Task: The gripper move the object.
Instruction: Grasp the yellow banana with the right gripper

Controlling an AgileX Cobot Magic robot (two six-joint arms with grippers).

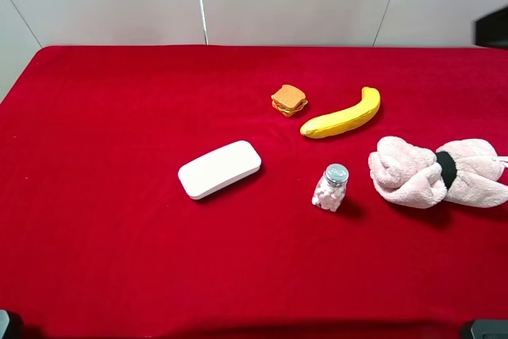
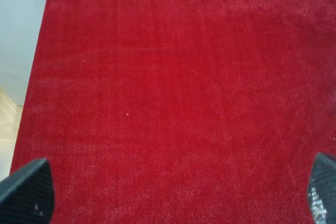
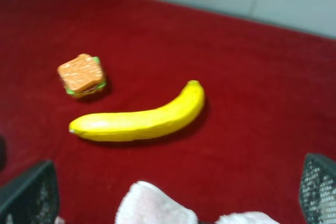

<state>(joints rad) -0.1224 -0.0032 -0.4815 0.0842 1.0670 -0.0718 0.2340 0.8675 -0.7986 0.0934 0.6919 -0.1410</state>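
The mesh-faced fingers (image 3: 29,195) of the right hand (image 3: 173,192) sit closest to the right wrist camera. They are spread wide, with a fold of the pink plush cloth (image 3: 152,205) showing between them. The banana (image 3: 142,119) lies beyond that cloth, flat on the red desk and well apart from the fingers, with the orange sandwich toy (image 3: 81,74) near it. In the high view the banana (image 1: 341,114) rests at about 1 o'clock from the middle of the desk (image 1: 103,196), its curve bowing toward 5 o'clock. The sandwich toy (image 1: 289,100) is just beside it at 10 o'clock, not touching. The pink cloth (image 1: 405,171) lies at 4 o'clock of the banana, a small capped jar (image 1: 332,187) at 6 o'clock and a white case (image 1: 220,169) at 8 o'clock. The left hand (image 2: 174,190) is likewise spread, above plain red desk cover near an edge.
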